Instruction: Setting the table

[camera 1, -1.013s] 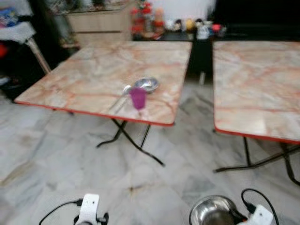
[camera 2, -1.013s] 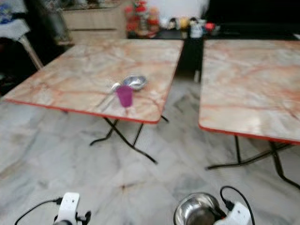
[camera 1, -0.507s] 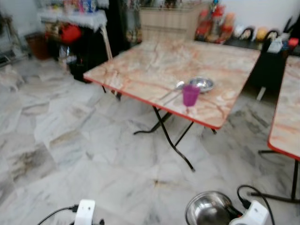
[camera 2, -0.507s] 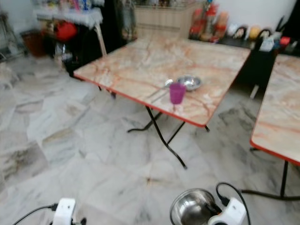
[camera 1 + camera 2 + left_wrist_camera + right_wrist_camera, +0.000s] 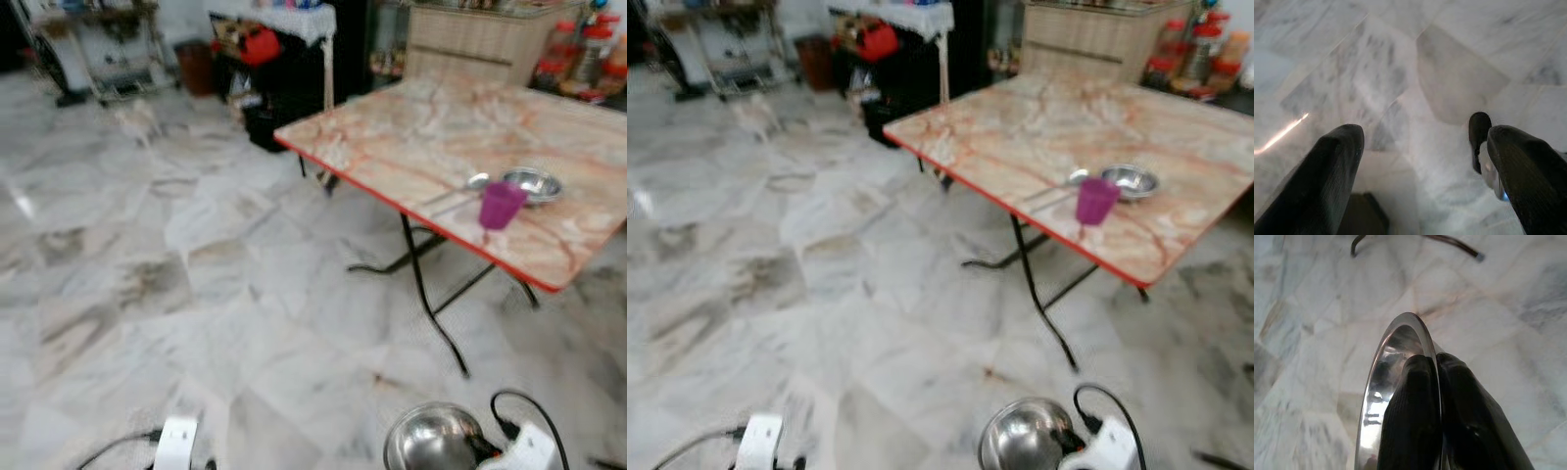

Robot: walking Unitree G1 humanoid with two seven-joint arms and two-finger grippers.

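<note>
Clearly the steel bowl is pinched by its rim in the right tool, one finger inside the rim and one outside, carried low over the marble floor. To do this well, I judge the robot should keep the bowl level while it walks and set it on a bare part of the counter, apart from the purple cup, the second bowl and the spoon near its edge. That counter stands well apart, ahead to the right. At the robot's other side the left tool hangs with fingers spread and nothing between them
</note>
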